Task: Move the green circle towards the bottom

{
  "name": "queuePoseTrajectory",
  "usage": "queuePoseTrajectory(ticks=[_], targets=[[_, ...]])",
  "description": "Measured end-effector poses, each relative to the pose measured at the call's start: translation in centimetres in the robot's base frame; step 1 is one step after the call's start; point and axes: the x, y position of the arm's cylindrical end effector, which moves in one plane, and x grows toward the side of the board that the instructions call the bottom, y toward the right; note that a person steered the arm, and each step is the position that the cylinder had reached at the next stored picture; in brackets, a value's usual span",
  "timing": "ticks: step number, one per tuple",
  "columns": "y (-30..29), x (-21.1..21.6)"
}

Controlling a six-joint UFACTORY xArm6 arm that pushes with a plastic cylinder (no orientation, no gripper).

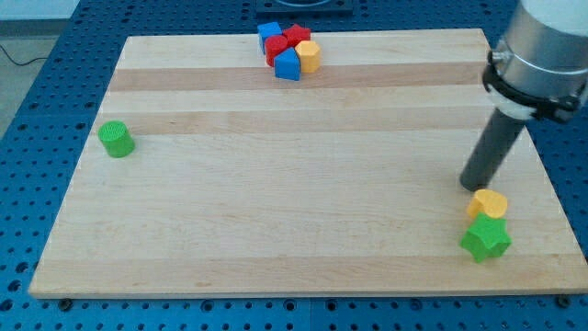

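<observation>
The green circle (117,139), a short green cylinder, stands near the left edge of the wooden board (276,211), about halfway up. My tip (472,184) rests on the board at the far right, far from the green circle. It sits just above a yellow block (488,203), which touches a green star-shaped block (486,239) below it.
At the board's top centre is a tight cluster: two blue blocks (269,34) (288,65), red blocks (287,42) and a yellow block (309,55). The board lies on a blue perforated table (37,101). The arm's grey body (542,55) hangs over the upper right corner.
</observation>
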Motion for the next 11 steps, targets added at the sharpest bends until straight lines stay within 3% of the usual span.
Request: queuePoseTrajectory(ticks=[1, 4, 5, 7, 9, 11], targets=[[-7.7, -1.7], [-40.1, -0.3], [-49.0, -3.6], [-47.5, -6.6], [-35.7, -6.6], [-44.6, -8.2]])
